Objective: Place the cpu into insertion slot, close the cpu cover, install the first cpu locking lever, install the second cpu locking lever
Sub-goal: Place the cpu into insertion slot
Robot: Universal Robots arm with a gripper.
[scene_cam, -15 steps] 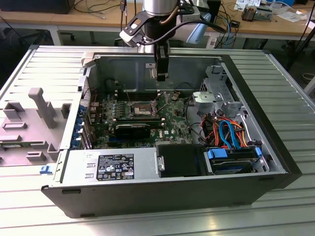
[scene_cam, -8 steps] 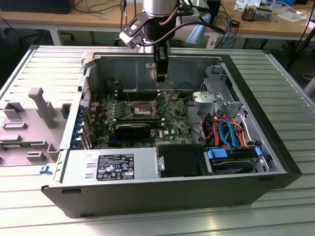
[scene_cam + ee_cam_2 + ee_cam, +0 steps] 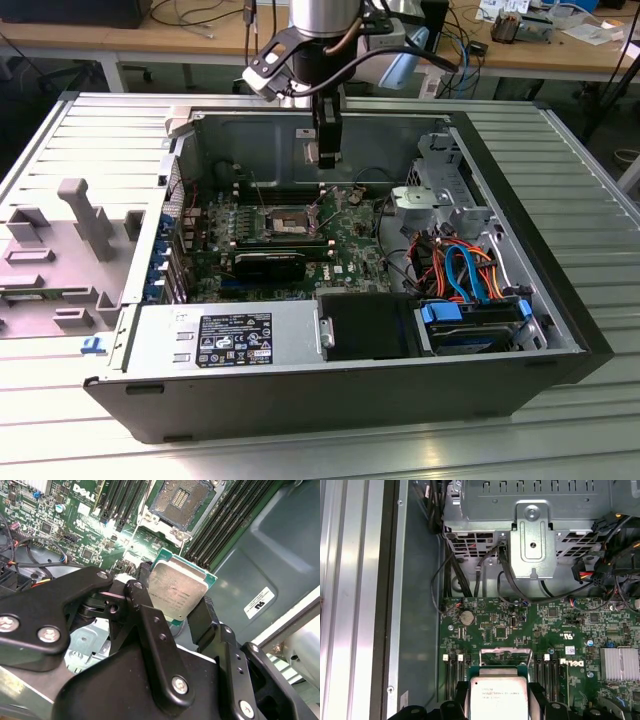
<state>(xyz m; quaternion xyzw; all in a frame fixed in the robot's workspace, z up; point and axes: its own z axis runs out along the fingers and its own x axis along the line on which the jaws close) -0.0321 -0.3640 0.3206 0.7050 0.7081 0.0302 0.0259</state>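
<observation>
Your jaws grip the cpu point(image 3: 177, 587) by its edges, likely sparing its contacts; the uncovered insertion slot point(image 3: 179, 500) lies beyond them.

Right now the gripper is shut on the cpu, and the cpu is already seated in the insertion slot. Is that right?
Not quite. The gripper is shut on the cpu, but the cpu is not seated. The second wrist view shows it held in the gripper, apart from the insertion slot, which lies open and empty.
</observation>
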